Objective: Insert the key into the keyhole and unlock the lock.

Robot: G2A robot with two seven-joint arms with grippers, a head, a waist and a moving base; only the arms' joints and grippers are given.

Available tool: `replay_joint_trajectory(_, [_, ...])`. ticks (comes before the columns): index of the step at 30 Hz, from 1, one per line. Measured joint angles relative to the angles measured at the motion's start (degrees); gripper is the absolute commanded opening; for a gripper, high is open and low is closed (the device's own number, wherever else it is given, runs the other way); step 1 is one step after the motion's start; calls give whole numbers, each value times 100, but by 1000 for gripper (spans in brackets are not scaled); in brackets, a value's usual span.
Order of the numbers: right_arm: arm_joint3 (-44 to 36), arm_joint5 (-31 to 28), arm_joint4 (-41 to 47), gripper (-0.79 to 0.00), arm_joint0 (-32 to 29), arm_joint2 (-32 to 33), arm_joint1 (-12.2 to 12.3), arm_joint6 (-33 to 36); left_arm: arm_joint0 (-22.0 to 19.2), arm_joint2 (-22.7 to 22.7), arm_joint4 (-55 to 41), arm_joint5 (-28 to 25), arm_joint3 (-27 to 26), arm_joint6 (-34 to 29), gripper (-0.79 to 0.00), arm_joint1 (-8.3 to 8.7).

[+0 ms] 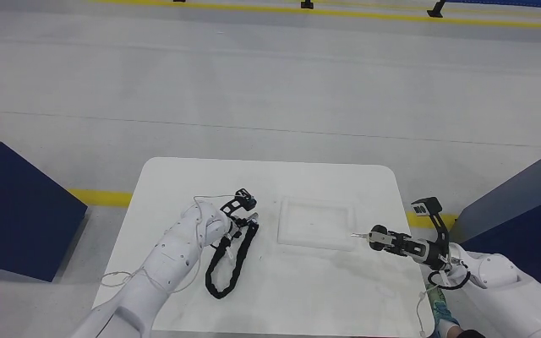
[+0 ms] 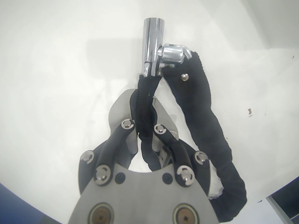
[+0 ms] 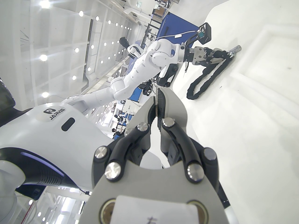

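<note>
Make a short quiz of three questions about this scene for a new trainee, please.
1. True or false: the left gripper is shut on the chain lock's black sleeve.
2. Where is the key? A inside the chain lock; B in the right gripper; C in the left gripper.
3. Fill in: the white ___ lies between the two grippers.
Key: 1 true; 2 B; 3 tray.
</note>
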Motion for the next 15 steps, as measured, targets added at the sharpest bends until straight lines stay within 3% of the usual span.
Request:
replay_joint_trajectory(7, [0,0,0,-785,0,0,0,0,-20,-26,223,1,-61,247,-785,22])
replay_joint_trajectory(15, [0,0,0,-785,0,0,0,0,156,-157,792,266,-656,408,-785,168])
